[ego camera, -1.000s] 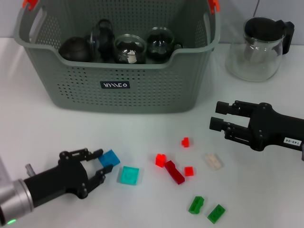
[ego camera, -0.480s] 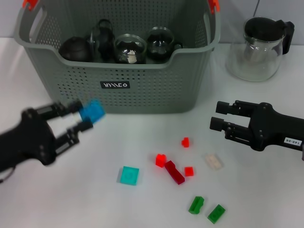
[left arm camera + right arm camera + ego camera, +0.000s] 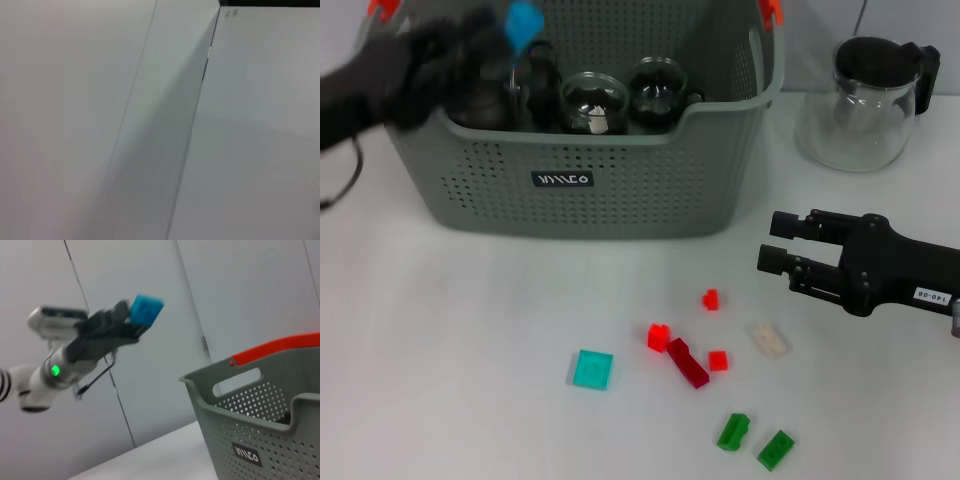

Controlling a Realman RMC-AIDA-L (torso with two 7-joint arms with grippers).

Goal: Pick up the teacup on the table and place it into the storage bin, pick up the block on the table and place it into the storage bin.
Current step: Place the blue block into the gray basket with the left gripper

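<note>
My left gripper [image 3: 505, 30] is shut on a blue block [image 3: 524, 20] and holds it high above the table in front of the grey perforated storage bin [image 3: 620, 180]. The right wrist view shows that gripper [image 3: 131, 322] with the blue block [image 3: 146, 309] above and left of the bin [image 3: 270, 425]. Dark and glass teacups [image 3: 592, 100] sit inside the bin. My right gripper [image 3: 775, 257] is open and empty, low over the table at the right. The left wrist view shows only a bare wall.
A glass pot with a black lid [image 3: 860, 100] stands at the back right. Loose blocks lie on the white table: a teal one [image 3: 592, 369], several red ones [image 3: 686, 362], a clear one [image 3: 770, 340] and two green ones [image 3: 755, 440].
My left gripper has closed on the blue block on the table and lifted it almost straight up, not yet over the bin. The right arm has stayed put.
</note>
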